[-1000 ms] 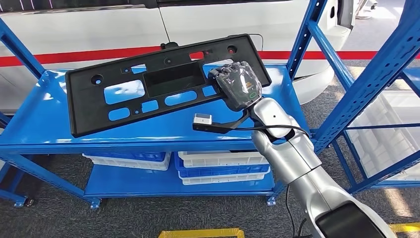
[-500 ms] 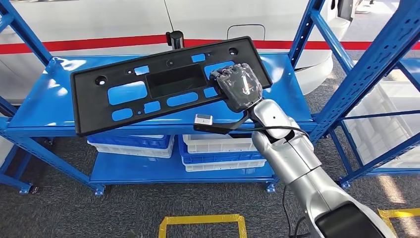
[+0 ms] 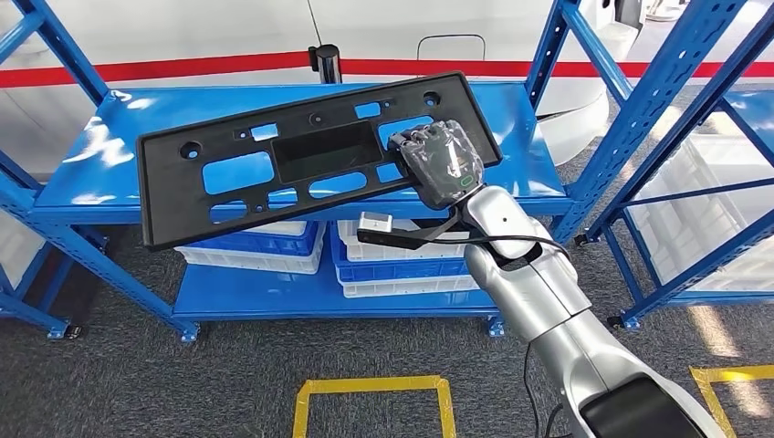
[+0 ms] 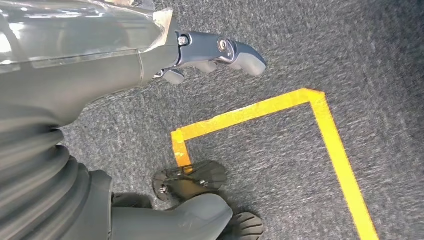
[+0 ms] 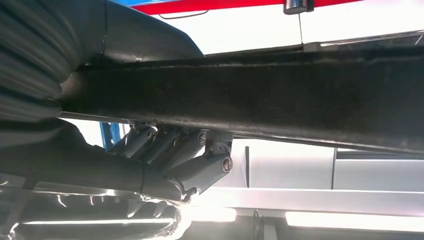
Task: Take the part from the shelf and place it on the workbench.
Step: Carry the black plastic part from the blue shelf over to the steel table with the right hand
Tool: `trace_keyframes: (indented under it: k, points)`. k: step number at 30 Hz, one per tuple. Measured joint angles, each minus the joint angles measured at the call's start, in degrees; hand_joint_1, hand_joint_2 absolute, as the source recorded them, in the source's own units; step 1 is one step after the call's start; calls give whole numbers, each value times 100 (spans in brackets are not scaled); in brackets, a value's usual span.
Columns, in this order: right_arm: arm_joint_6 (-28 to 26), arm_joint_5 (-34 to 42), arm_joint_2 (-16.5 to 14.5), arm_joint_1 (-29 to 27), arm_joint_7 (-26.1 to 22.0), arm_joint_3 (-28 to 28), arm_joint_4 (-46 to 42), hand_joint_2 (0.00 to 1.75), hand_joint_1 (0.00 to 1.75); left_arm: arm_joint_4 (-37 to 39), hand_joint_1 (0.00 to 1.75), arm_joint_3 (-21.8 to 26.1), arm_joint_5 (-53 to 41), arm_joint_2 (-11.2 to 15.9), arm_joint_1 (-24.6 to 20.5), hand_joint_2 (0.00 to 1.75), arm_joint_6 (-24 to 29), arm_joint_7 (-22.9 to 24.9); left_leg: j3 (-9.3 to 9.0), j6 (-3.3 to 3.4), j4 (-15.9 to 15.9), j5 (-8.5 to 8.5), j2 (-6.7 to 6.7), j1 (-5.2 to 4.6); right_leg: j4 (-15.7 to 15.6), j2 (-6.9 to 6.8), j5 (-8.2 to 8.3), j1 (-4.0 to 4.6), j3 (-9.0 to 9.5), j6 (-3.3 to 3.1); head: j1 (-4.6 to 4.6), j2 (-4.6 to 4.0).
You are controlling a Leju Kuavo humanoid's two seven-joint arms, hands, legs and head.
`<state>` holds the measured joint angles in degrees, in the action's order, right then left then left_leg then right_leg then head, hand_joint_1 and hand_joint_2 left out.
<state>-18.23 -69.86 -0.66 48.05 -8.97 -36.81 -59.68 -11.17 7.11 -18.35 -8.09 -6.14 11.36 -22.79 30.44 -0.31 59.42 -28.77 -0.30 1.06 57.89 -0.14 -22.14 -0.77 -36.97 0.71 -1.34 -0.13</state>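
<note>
The part (image 3: 183, 196) is a long black plastic panel with several cut-outs. In the head view it hangs tilted in the air in front of the blue shelf (image 3: 91, 182), its left end lower. My right hand (image 3: 443, 164) grips its right end, fingers curled over the edge. The right wrist view shows the part's dark edge (image 5: 300, 100) close up, with my fingers (image 5: 190, 155) wrapped under it. My left hand (image 4: 150, 55) hangs over grey carpet with its fingers apart and nothing in it.
White and blue crates (image 3: 402, 265) sit on the shelf's lower level. A second blue rack (image 3: 657, 119) stands to the right. A white vehicle with a red barrier belt in front of it is behind the shelf. Yellow tape (image 3: 370, 388) marks a square on the carpet.
The whole picture has shifted: the camera has drawn back from the shelf, which now looks farther off. The part stays in my right hand, now past the shelf's front edge.
</note>
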Motion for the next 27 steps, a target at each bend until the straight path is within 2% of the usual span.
trace_keyframes:
  k: [1,3,4,5,6,8,9,10,11,12,13,14,15,16,17,18,19,20,21,23,24,25,26,27]
  points:
    - [-1,-2,-5,7,1,7,-1,175,166,-1,0,-4,-4,1,-3,175,-3,0,-51,38,-114,-38,-16,-25,-9,-3,43,5,-6,43,-5,0]
    - [-2,-12,-3,11,3,17,0,175,166,0,0,-13,-18,0,-3,175,-20,4,4,152,-152,55,-8,-53,-25,-3,109,6,-33,125,-9,0]
    - [-4,-20,7,10,5,24,0,175,166,0,0,-22,-26,-1,-8,175,-31,10,52,213,-171,124,6,-59,25,0,53,10,-91,139,-10,0]
    - [-7,-28,21,7,7,33,1,175,166,-1,0,-31,-30,-1,-14,175,-40,16,115,276,-194,203,22,-59,168,4,-97,12,-175,129,3,0]
    - [-11,-37,38,3,9,46,1,175,166,-1,0,-39,-32,-2,-20,175,-45,21,190,324,-208,283,35,-56,430,7,-336,12,-284,98,10,0]
    - [-16,-49,65,-11,7,69,1,175,166,-2,0,-43,-29,2,-23,175,-49,27,371,371,-206,424,43,-80,1191,9,-844,10,-486,55,28,0]
    - [-17,-51,78,-20,4,78,1,175,166,-1,0,-43,-27,2,-22,175,-47,28,467,376,-203,497,47,-91,1522,9,-972,11,-528,73,27,0]
    - [-17,-52,87,-26,1,82,1,175,166,-1,0,-43,-25,2,-20,175,-43,28,562,376,-199,568,51,-102,1712,9,-989,12,-499,111,27,0]
    - [-17,-52,92,-29,-2,84,1,175,166,0,0,-43,-25,1,-19,175,-39,28,652,371,-196,637,53,-111,1693,9,-905,15,-368,158,28,0]
    - [-17,-52,95,-29,-3,85,1,175,166,1,0,-43,-24,0,-18,175,-35,28,735,362,-193,707,54,-119,1481,9,-786,18,-141,189,27,0]
    - [-17,-52,93,-27,-3,89,-1,175,166,0,0,-43,-23,-3,-17,175,-33,27,803,348,-188,769,53,-129,1082,8,-724,26,188,183,27,0]
    - [-17,-52,89,-23,-3,92,-6,175,166,-1,0,-43,-23,-6,-17,175,-32,26,858,329,-181,829,49,-142,607,7,-734,46,538,157,28,0]
    - [-18,-53,85,-17,-3,99,-15,175,166,-1,0,-43,-22,-9,-16,175,-32,22,891,303,-186,891,46,-151,221,10,-783,65,797,119,19,0]
    - [-19,-54,81,-12,-5,105,-24,175,166,-1,0,-43,-22,-12,-14,175,-32,17,910,274,-194,950,45,-154,-50,14,-845,84,947,80,13,0]
    - [-19,-54,79,-11,-7,110,-30,175,166,-1,0,-43,-22,-14,-12,175,-32,13,919,241,-211,1008,44,-151,-160,17,-859,101,973,53,5,0]
    - [-19,-53,80,-12,-8,114,-32,175,166,0,0,-43,-20,-15,-5,175,-32,10,928,204,-229,1051,43,-139,-174,18,-817,73,933,15,-3,0]
    - [-19,-53,79,-12,-10,115,-31,175,166,1,0,-43,-19,-14,3,175,-32,8,955,165,-204,1004,36,-122,-188,10,-762,46,906,-30,0,0]
    - [-19,-54,75,-13,-10,114,-30,175,166,1,0,-43,-17,-14,13,175,-32,8,1006,121,-91,827,27,-106,-197,-1,-690,18,873,-87,-10,0]
    - [-19,-55,68,-13,-10,113,-30,175,166,1,0,-43,-15,-11,22,175,-32,8,1081,78,125,556,20,-85,-204,-10,-609,-14,825,-131,-21,0]
    - [-19,-56,54,-19,-10,111,-30,175,166,1,0,-43,-15,-9,25,175,-32,8,1271,-8,867,-54,13,-43,-193,-18,-456,-15,662,-164,-43,0]
    - [-19,-57,51,-29,-10,111,-30,175,166,1,0,-43,-15,-8,25,175,-33,8,1333,-46,1223,-197,14,-19,-187,-18,-391,-16,575,-152,-44,0]
    - [-19,-59,51,-42,-10,110,-30,175,166,1,0,-43,-16,-4,26,175,-34,8,1328,-82,1461,-205,15,8,-179,-18,-327,-21,483,-133,-44,0]
    - [-19,-64,52,-58,-10,109,-30,175,166,1,0,-43,-16,-1,26,175,-37,8,1231,-111,1512,-101,16,37,-167,-19,-269,-31,397,-107,-44,0]
    - [-19,-71,54,-74,-10,108,-30,175,166,1,0,-43,-16,3,26,175,-39,8,1026,-137,1346,50,17,66,-148,-19,-219,-47,317,-73,-44,0]
